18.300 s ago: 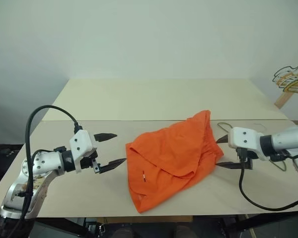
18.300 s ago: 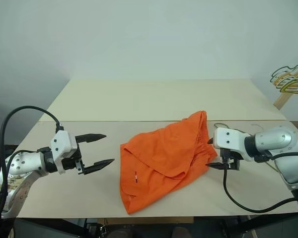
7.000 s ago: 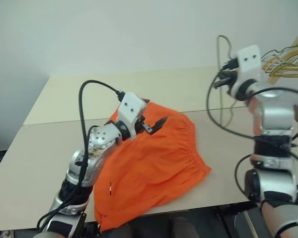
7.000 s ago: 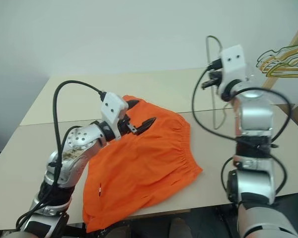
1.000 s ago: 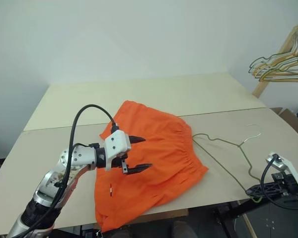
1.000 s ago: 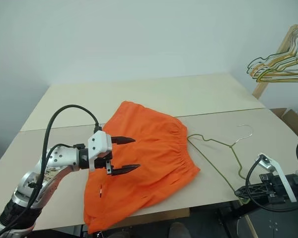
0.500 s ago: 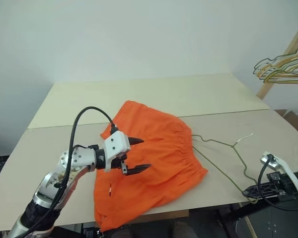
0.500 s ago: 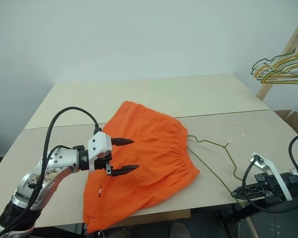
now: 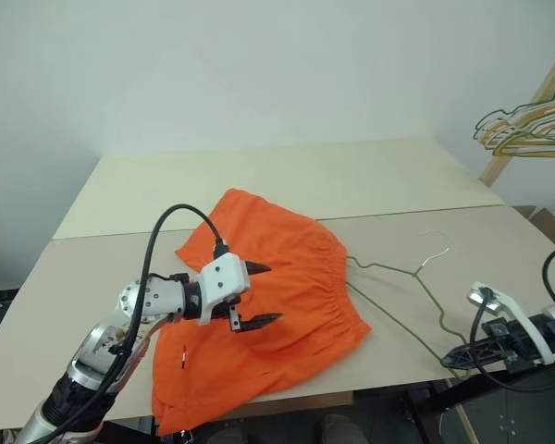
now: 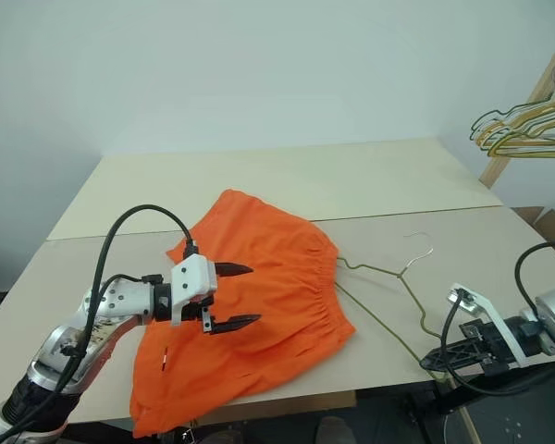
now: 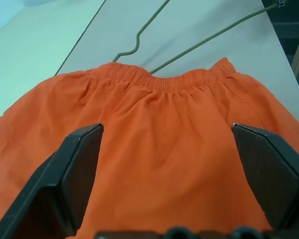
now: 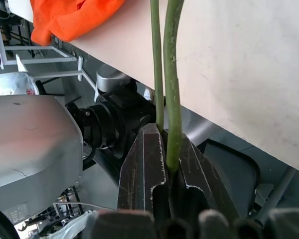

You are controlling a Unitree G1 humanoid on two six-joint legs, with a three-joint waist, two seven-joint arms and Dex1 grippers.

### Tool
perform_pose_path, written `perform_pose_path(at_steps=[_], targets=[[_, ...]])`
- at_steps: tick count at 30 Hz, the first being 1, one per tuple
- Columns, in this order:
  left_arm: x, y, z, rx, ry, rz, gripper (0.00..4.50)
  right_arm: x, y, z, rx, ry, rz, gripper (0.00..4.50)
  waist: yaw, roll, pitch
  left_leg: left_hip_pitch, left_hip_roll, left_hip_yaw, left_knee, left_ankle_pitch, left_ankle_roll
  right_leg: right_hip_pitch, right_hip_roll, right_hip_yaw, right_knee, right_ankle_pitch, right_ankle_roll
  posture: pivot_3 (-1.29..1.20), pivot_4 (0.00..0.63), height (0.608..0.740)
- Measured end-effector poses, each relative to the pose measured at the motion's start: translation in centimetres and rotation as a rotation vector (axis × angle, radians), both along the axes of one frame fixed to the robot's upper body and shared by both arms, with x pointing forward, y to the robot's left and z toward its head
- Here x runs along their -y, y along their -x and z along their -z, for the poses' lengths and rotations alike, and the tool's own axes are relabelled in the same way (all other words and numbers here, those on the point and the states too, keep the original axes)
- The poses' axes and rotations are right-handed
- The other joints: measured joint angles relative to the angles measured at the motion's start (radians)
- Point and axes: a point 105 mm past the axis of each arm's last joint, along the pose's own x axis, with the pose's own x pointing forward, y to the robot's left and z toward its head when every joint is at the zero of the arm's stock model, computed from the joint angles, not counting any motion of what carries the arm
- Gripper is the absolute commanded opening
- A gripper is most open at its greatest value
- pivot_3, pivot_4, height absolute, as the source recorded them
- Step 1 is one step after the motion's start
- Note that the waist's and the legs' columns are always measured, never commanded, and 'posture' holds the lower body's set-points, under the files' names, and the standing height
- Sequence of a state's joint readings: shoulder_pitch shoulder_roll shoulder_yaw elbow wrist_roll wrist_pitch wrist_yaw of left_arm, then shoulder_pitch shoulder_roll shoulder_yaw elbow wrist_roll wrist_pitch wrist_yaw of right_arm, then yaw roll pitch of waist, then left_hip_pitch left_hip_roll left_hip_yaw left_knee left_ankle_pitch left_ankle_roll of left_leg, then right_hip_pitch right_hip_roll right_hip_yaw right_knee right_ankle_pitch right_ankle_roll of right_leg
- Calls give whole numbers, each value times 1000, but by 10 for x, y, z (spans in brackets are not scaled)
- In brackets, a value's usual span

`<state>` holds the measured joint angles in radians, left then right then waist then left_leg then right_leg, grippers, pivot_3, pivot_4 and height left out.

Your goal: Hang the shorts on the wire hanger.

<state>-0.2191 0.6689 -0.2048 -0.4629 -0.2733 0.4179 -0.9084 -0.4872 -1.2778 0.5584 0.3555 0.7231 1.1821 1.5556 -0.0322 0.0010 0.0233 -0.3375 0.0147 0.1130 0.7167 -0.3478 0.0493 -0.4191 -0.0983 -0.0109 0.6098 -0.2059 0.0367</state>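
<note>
From the head cameras, the shorts (image 9: 259, 319), bright orange soft cloth with a gathered elastic waistband, lie flat on the pale wooden table (image 9: 277, 180), waistband turned toward the robot's right. The left gripper (image 9: 264, 294) hovers just above the middle of the cloth with its two black fingers spread wide and empty, pointing toward the waistband. The wire hanger (image 9: 416, 287), thin, stiff and olive-grey, has its left end tucked in at the waistband, its long bottom wire running from the waistband toward the table's near right edge. There the right gripper (image 9: 455, 354) is clenched on the hanger's near right corner, so the right arm is the one placed to feed the wire leftward into the shorts. From the left wrist, the spread left fingers (image 11: 74, 174) frame the orange cloth, with the puckered waistband and the hanger's wire beyond it. From the right wrist, two strands of green-grey wire run up from the pinched right fingers (image 12: 144, 174), past the table edge.
</note>
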Motion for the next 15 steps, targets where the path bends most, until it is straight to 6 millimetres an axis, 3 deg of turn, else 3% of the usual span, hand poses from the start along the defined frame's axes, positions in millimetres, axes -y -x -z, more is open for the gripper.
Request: perform_pose_path(at_steps=[5,12,15], targets=[[2,1,2,-1,-6,8,4489,-5,-10,6,-15,-25,25,0,7,0,0,-1,0,0,0,0,0,-1,0,-1,0,0,0,-19,0,740],[1,-1,4,3,-24,2,4489,-22,-2,15,-56,-35,-101,0,19,0,0,-1,0,0,0,0,0,-1,0,-1,0,0,0,-1,0,740],[0,-2,4,6,-30,-1,4489,-26,-11,11,-22,-46,-118,0,18,0,0,-1,0,0,0,0,0,-1,0,-1,0,0,0,5,0,740]])
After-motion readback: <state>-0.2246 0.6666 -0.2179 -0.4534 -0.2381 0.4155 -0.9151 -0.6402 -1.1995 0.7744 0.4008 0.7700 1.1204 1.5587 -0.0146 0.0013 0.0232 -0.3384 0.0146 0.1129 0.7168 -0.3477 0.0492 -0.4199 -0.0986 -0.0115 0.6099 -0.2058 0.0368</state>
